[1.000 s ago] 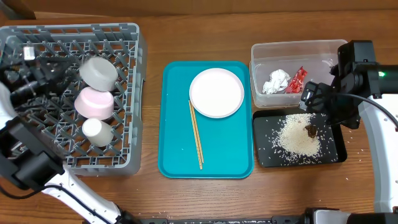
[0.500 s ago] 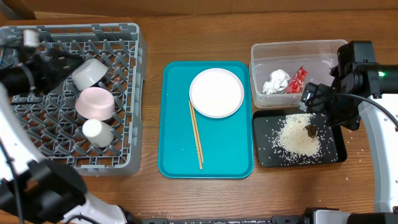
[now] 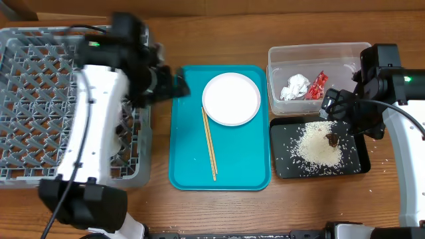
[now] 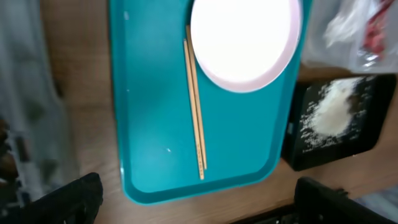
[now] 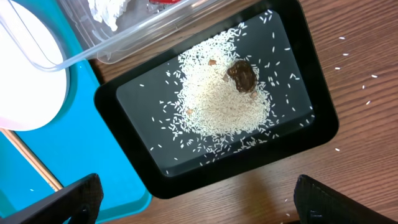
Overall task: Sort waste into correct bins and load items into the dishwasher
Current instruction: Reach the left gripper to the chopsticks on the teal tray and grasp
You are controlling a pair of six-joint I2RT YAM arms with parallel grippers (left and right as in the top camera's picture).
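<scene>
A white plate [image 3: 231, 98] and a pair of wooden chopsticks [image 3: 209, 143] lie on the teal tray [image 3: 192, 166]. My left gripper [image 3: 178, 85] reaches across the grey dish rack [image 3: 40, 86] to the tray's upper left edge and is open and empty. In the left wrist view the plate [image 4: 245, 40] and chopsticks [image 4: 194, 106] lie ahead of the open left gripper [image 4: 202, 205]. The clear tub [image 3: 319, 53] holds a white napkin [image 3: 295, 86] and a red wrapper [image 3: 317, 84]. Rice [image 5: 221, 102] and a brown scrap [image 5: 242, 76] lie in the black tray [image 5: 323, 124]. My right gripper [image 5: 205, 205] hovers open above it.
My left arm [image 3: 99, 113] lies across the right half of the rack and hides what is beneath it. A few rice grains [image 5: 357, 78] are scattered on the wooden table right of the black tray. The clear tub and black tray sit close beside the teal tray's right edge.
My left arm has swung from the rack's far left across to the teal tray, covering the two bowls and cup seen in the rack earlier. The right arm has not moved.
</scene>
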